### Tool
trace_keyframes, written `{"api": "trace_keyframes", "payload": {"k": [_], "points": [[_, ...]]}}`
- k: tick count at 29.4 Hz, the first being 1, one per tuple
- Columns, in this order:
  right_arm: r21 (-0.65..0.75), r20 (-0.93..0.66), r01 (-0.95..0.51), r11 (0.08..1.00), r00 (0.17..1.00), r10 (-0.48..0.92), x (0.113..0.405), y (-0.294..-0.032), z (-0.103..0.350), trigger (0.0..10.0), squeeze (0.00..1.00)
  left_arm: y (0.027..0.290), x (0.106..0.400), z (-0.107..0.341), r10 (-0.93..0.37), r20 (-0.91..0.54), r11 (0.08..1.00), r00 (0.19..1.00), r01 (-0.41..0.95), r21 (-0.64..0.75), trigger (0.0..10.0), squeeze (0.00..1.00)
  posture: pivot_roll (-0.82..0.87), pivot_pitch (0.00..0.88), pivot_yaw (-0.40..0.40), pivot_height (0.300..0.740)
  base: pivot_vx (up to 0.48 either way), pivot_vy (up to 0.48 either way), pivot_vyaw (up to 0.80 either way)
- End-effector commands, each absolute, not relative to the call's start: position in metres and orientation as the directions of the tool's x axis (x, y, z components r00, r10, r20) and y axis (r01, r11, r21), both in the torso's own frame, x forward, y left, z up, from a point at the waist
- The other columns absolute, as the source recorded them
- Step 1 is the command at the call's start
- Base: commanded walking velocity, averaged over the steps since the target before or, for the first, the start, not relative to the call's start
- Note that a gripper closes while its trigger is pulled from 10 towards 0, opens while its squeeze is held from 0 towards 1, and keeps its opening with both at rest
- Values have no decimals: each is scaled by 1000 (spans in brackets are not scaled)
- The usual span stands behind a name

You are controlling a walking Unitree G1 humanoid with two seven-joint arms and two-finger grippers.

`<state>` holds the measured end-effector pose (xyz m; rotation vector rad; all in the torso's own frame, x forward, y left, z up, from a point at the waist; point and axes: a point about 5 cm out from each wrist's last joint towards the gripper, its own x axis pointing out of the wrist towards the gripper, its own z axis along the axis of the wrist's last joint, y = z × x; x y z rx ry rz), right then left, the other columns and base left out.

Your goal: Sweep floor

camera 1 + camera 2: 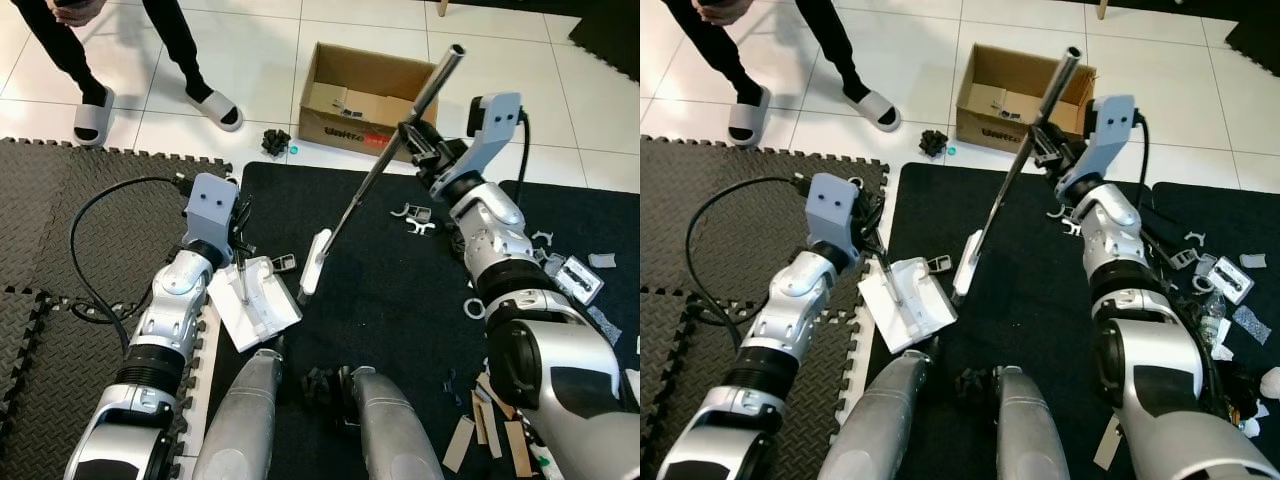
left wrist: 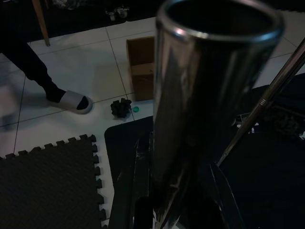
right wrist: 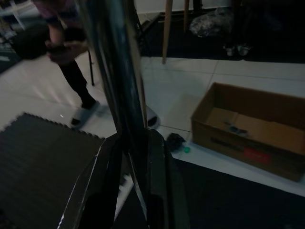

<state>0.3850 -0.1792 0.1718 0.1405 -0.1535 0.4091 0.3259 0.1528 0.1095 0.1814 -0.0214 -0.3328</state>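
A broom (image 1: 372,178) is clamped by the right gripper (image 1: 412,137); a dustpan (image 1: 255,300) handle is gripped by the left gripper (image 1: 238,250); chair legs (image 3: 166,29) are seen far off

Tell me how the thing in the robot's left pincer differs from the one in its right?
The left pincer holds a white dustpan by a long metal handle, its tray flat on the black mat. The right pincer holds a broom by a long metal pole, tilted, with its narrow white head down on the mat. The dustpan's tray is broad and low; the broom is slim and tall. Both are white with shiny metal handles.
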Motion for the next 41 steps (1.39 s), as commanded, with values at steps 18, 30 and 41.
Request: {"api": "trace_keyframes", "payload": {"k": [18, 30, 41], "points": [[-58, -8, -277, 959, 961, 277, 360, -182, 109, 10000, 0, 148, 321, 92, -284, -12, 956, 959, 284, 72, 10000, 0, 3, 157, -52, 740, 0, 0, 0], [-84, -30, -292, 953, 956, 290, 352, -173, 95, 10000, 0, 145, 319, 88, -274, -9, 959, 962, 274, 66, 10000, 0, -3, 142, -49, 740, 0, 0, 0], [-87, -20, -315, 945, 949, 315, 350, -162, 92, 10000, 0, 145, 320, 87, -269, -7, 961, 963, 268, 68, 10000, 0, 0, 129, -40, 740, 0, 0, 0]]}}
